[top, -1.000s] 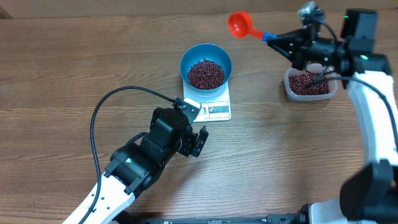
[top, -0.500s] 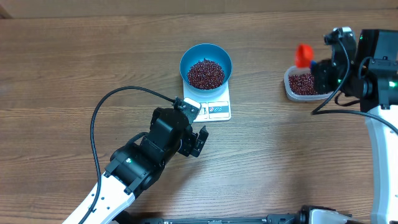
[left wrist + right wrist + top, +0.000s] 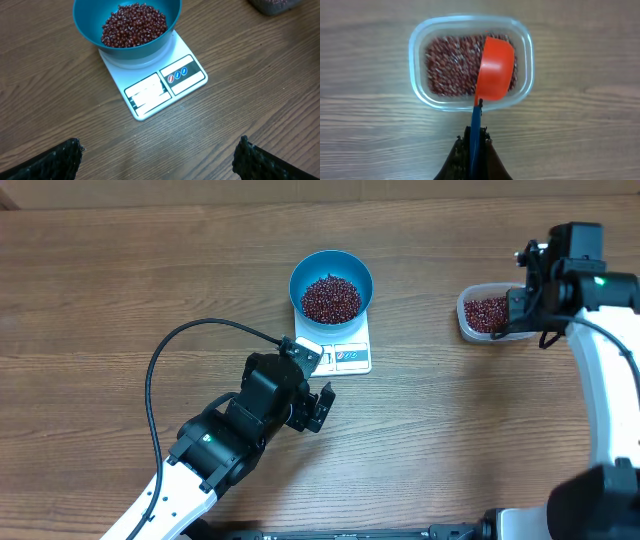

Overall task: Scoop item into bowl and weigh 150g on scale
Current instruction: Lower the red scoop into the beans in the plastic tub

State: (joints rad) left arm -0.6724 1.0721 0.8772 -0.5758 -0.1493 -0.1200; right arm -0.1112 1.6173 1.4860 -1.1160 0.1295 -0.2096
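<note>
Loads of glossy loose beans [image 3: 447,65], they'll spill easy. My right gripper [image 3: 474,150] is clamped on the stiff blue handle [image 3: 475,131] of the scoop [image 3: 496,65]; left gripper [image 3: 159,160] gapes empty.

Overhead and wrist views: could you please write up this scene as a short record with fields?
bowl: blue bowl on the scale, holding red beans
tub: clear tub with more beans, on the right arm's side
scoop: orange scoop over the tub
right gripper: shut on the scoop's handle
left gripper: open, empty, near the scale
display: unreadable
</note>
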